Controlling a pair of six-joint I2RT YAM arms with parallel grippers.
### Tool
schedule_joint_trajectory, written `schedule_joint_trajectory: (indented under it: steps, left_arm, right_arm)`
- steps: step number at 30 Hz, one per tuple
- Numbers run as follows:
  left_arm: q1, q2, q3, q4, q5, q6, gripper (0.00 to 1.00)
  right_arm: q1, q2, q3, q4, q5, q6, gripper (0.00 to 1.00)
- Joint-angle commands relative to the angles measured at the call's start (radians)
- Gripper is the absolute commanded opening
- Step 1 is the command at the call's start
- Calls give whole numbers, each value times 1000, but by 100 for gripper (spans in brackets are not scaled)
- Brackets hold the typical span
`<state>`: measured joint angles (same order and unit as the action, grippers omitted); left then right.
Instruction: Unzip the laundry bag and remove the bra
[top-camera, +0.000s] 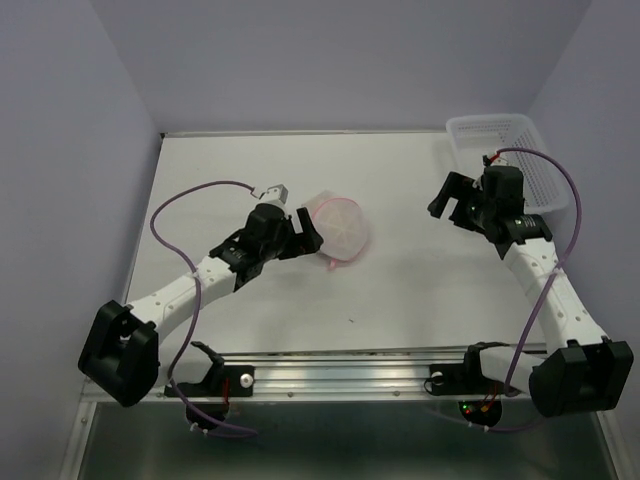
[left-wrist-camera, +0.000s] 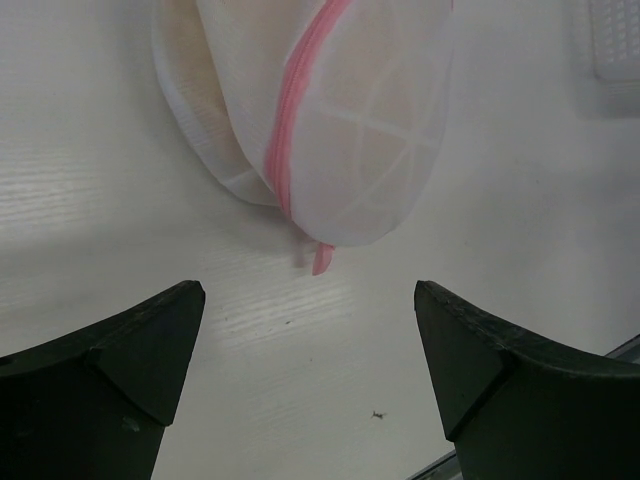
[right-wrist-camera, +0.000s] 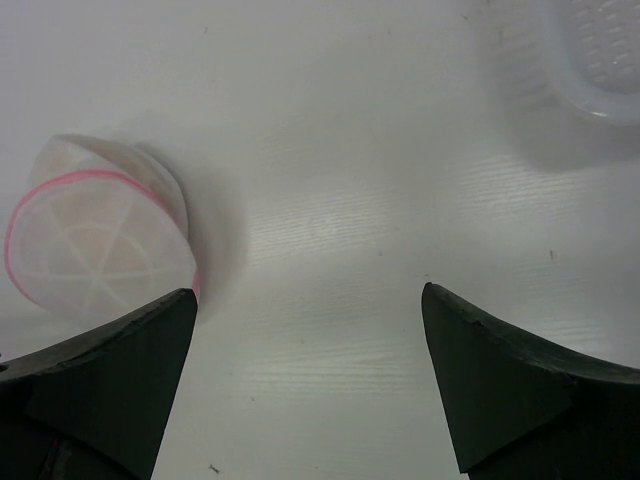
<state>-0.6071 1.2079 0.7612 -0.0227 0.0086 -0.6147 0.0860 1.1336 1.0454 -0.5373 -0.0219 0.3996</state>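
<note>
Two arms, one white table (top-camera: 400, 300), three items, listed left to right.

1. Left gripper (top-camera: 306, 236): held above the table's left half. Its jaws are spread wide with nothing between them. In the left wrist view (left-wrist-camera: 310, 300) only bare tabletop fills the gap.

2. Laundry bag (top-camera: 342, 228): a round white mesh pouch resting on the table near centre, just beside the left gripper at its 3 o'clock. In the left wrist view the bag (left-wrist-camera: 350, 130) sits at 12 o'clock from the fingertips, apart from them. The pink zipper trim (left-wrist-camera: 293, 115) runs down its middle, and the pink pull tab (left-wrist-camera: 322, 258) hangs at the bag's 6 o'clock edge. The zip looks shut.

3. Bra (left-wrist-camera: 185, 50): only a faint tan tint shows through the mesh, probably the bra inside the bag.

4. Right gripper (top-camera: 452, 200): raised over the table's right half, well apart from the bag, which is at its 9 o'clock. Its jaws are parted and it carries nothing (right-wrist-camera: 310, 300).

5. Basket (top-camera: 462, 140): white plastic lattice, at the table's 1 o'clock corner.
</note>
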Motion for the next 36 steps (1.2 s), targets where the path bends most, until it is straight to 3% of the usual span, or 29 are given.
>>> schedule_joint_trajectory:
  steps: [1,5,19,31,36]
  left_arm:
    - [-2,56,36,147,4,16,99]
    - [-2,143,93,133,-56,30,95]
    - [15,337,190,162,-45,49,60]
    - [20,372,194,208,-36,38,46]
    - [24,401,214,225,-19,40,53]
  right_arm:
    - [-2,23,-1,63,-107,-10,100]
    - [-2,58,7,65,-142,-7,100]
    - [-2,15,-21,97,-128,36,100]
    - [-2,-11,-16,97,-165,25,100]
    - [-2,-31,-25,97,-165,13,100]
